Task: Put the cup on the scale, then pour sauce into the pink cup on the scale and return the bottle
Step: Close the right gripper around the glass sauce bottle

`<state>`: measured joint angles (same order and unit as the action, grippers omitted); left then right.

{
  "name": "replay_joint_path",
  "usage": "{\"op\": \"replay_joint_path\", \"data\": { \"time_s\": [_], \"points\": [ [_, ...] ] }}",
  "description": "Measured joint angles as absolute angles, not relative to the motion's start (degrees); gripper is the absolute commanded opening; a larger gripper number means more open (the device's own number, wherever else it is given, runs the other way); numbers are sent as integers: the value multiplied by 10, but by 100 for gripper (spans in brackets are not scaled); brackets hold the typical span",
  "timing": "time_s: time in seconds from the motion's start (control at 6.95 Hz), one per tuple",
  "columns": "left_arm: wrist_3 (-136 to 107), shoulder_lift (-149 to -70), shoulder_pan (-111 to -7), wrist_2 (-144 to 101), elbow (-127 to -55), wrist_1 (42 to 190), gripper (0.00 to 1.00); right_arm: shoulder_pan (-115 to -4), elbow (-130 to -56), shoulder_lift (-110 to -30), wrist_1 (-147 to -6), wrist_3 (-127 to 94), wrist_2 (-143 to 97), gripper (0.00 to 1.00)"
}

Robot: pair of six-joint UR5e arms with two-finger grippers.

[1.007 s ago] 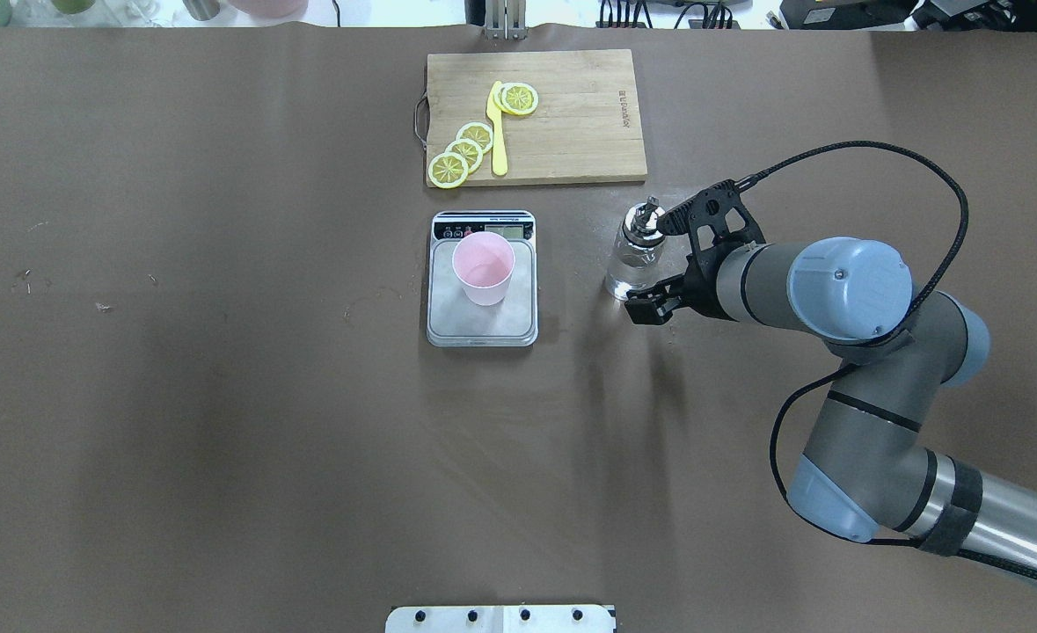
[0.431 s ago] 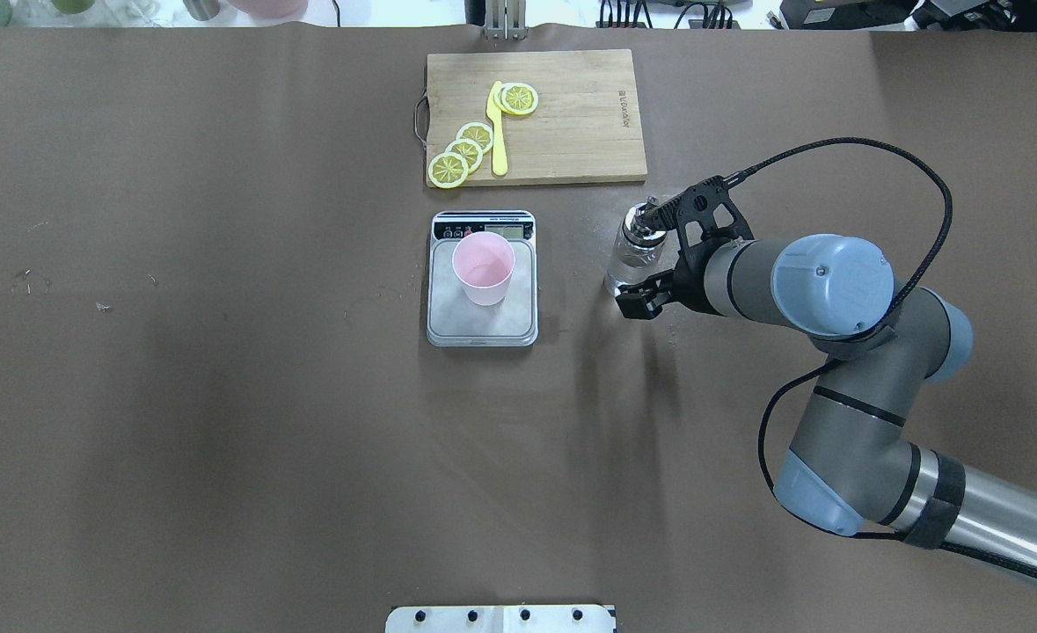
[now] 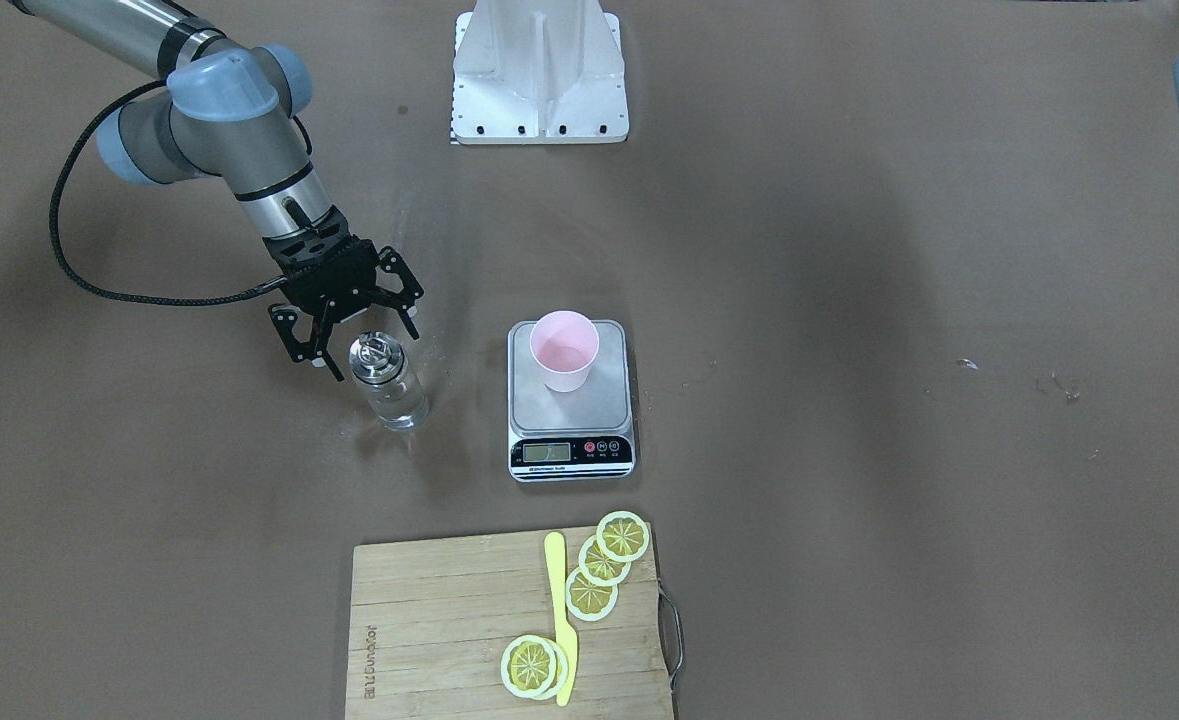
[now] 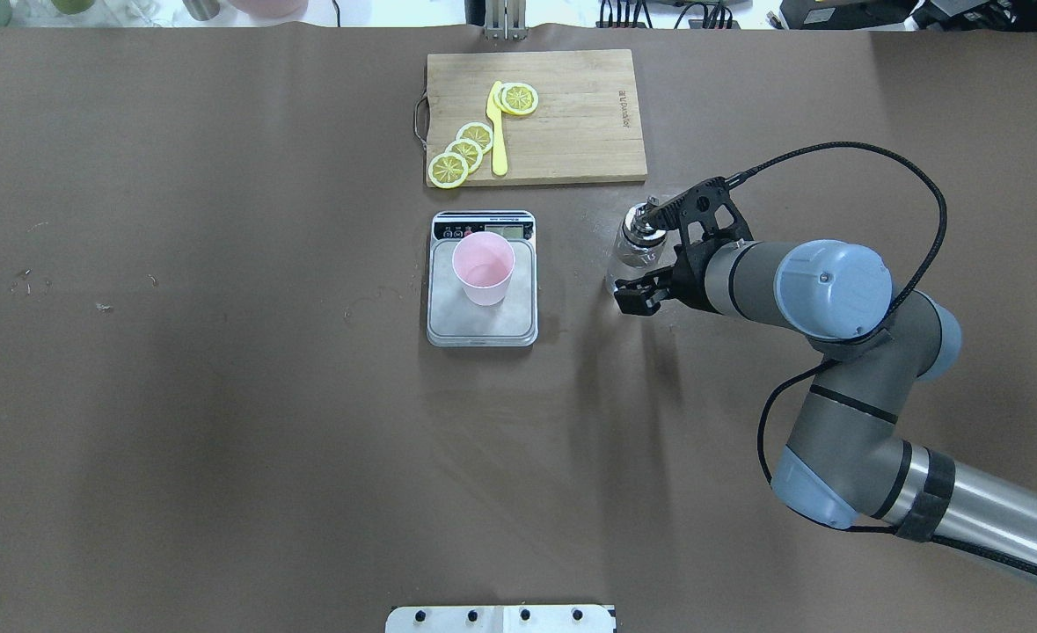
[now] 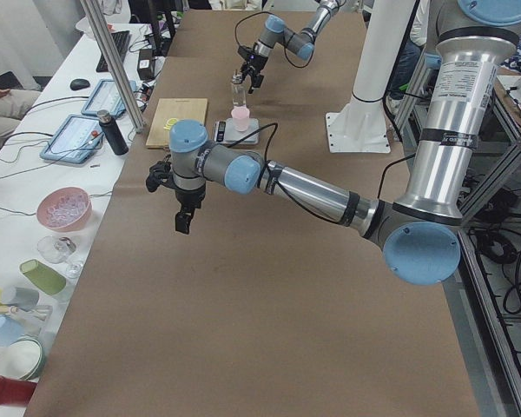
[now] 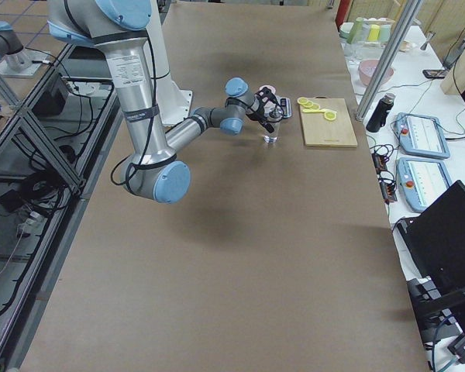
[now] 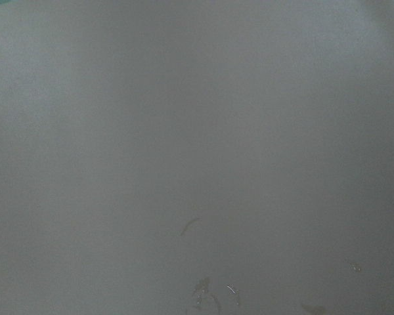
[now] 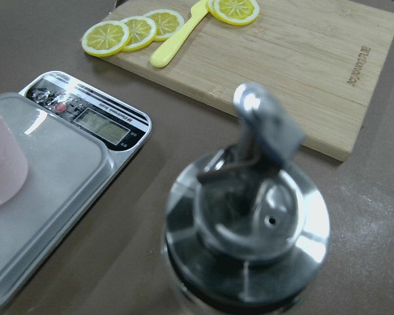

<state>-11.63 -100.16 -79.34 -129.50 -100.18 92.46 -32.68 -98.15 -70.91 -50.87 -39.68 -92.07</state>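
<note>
The brown desk (image 4: 219,396) stretches wide under me. At its far side lies a wooden cutting board (image 4: 571,132) with lemon slices (image 4: 463,154) and a yellow knife (image 4: 497,132) on it. Nearer to me sits the scale (image 4: 481,330), and the pink cup (image 4: 483,268) stands upright on its steel plate, near the middle. To the right of the scale, apart from it, the glass bottle (image 3: 394,390) stands upright on the desk with clear liquid inside. My right claw (image 4: 638,257) is spread wide, one finger on each side of the bottle, gripping nothing. My left claw (image 5: 182,224) hangs over bare desk well off to my left; it is spread wide.
</note>
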Motion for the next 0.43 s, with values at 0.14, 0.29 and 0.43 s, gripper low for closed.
{"op": "replay_joint_path", "data": {
  "time_s": [0.14, 0.29, 0.43],
  "points": [
    [-117, -1002, -793, -1295, -1003, 925, 97, -327, -975, -709, -494, -398, -919, 99],
    [-117, -1002, -793, -1295, -1004, 925, 97, -327, -973, -709, -484, -399, -915, 99],
    [-117, -1001, -794, -1295, -1006, 924, 97, -328, -972, -707, -476, -399, -907, 99]
  ]
}}
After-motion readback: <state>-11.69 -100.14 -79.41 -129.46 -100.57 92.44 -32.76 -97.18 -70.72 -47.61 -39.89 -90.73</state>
